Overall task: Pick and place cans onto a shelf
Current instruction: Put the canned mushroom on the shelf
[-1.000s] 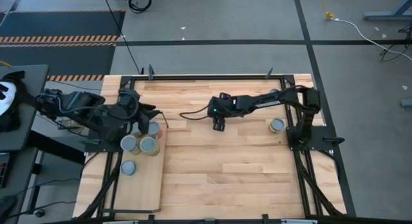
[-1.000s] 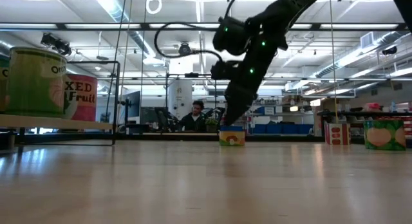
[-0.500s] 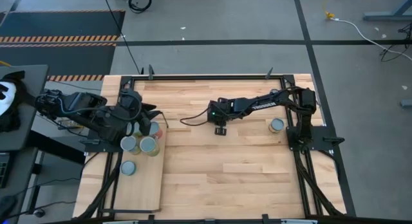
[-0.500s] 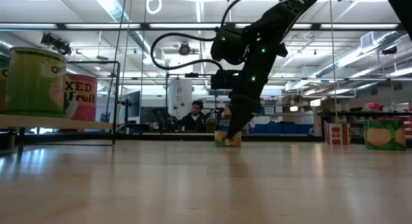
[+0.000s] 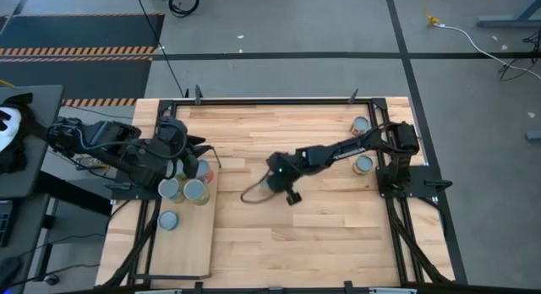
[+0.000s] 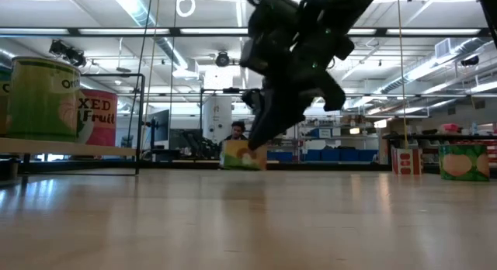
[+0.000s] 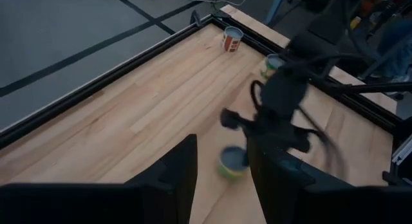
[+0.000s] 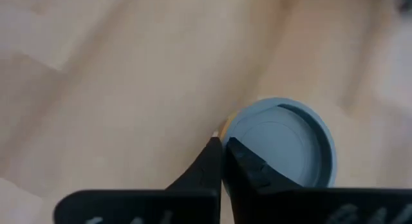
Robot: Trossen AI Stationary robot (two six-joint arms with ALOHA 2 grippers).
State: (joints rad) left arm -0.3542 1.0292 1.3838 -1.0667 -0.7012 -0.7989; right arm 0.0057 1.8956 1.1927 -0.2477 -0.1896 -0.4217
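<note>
My right gripper (image 5: 284, 189) is low over the middle of the table, its fingers shut (image 8: 223, 156) on the rim of a can with a grey lid (image 8: 280, 143) and a yellow-green label (image 6: 242, 155). That can (image 5: 269, 182) hangs tilted just above the tabletop. My left gripper (image 7: 222, 185) is open and empty over the far end of the shelf (image 5: 182, 243). Several cans (image 5: 170, 188) (image 5: 195, 191) (image 5: 168, 220) stand there. Two of them show in the low view (image 6: 43, 99) (image 6: 97, 119). My right gripper pinches the can's rim between its fingers, one inside and one outside. The fingers come from above, slanting down. The can is lifted a little off the tabletop, tilted.
Two more cans (image 5: 363, 165) (image 5: 360, 124) stand on the table near the right arm's base, and they show far off in the left wrist view (image 7: 232, 38) (image 7: 271, 64). A loop of cable (image 5: 249, 194) hangs by my right gripper. A black frame (image 5: 279, 100) edges the table.
My right gripper has swung toward the table's near edge and a little left. The yellow-green can has been lifted and carried with it, nearer to the low camera and leftward, tilting. My left arm has kept still.
</note>
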